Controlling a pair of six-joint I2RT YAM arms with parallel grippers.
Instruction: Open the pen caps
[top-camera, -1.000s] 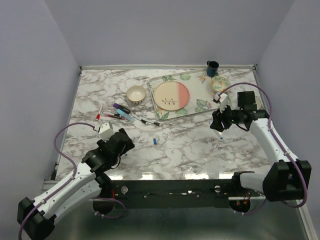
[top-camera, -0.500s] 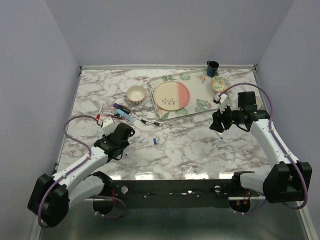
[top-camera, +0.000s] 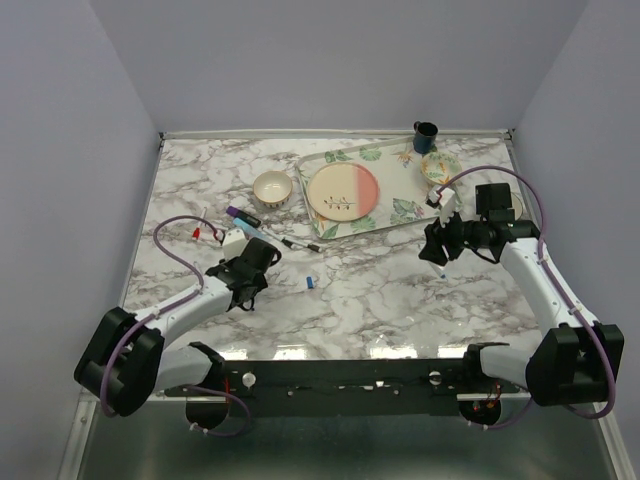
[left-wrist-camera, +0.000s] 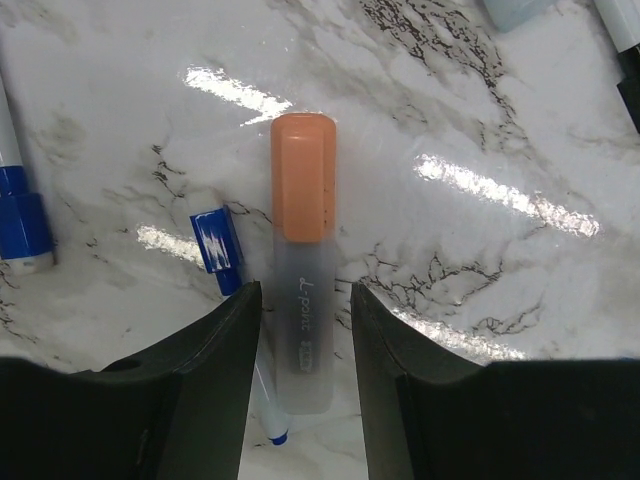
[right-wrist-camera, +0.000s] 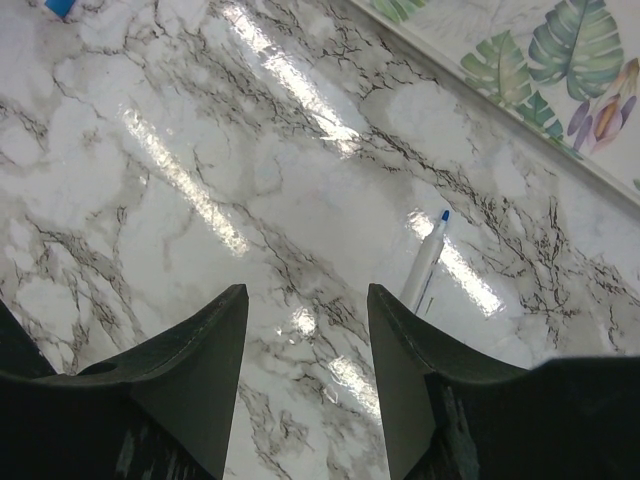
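Straddling the highlighter (left-wrist-camera: 303, 340) on the bench (left-wrist-camera: 480, 90), the left end effector (left-wrist-camera: 305, 295) sits jaws apart flanking its barrel, orange cap (left-wrist-camera: 303, 180) still on, while the right end effector (right-wrist-camera: 307, 295) hangs spread and empty; one blue cap (top-camera: 310, 282) lies loose.

1. Left wrist view: the frame's left edge cuts a blue-banded pen (left-wrist-camera: 18, 205); the top edge cuts a pale blue piece (left-wrist-camera: 512, 8).
2. Right wrist view: my right finger (right-wrist-camera: 440, 420) hides the lower end of a blue-tipped pen (right-wrist-camera: 425, 262); the top edge clips a blue cap (right-wrist-camera: 60, 5).
3. From above, whatever lies under my left gripper (top-camera: 243, 290) is too small to tell.
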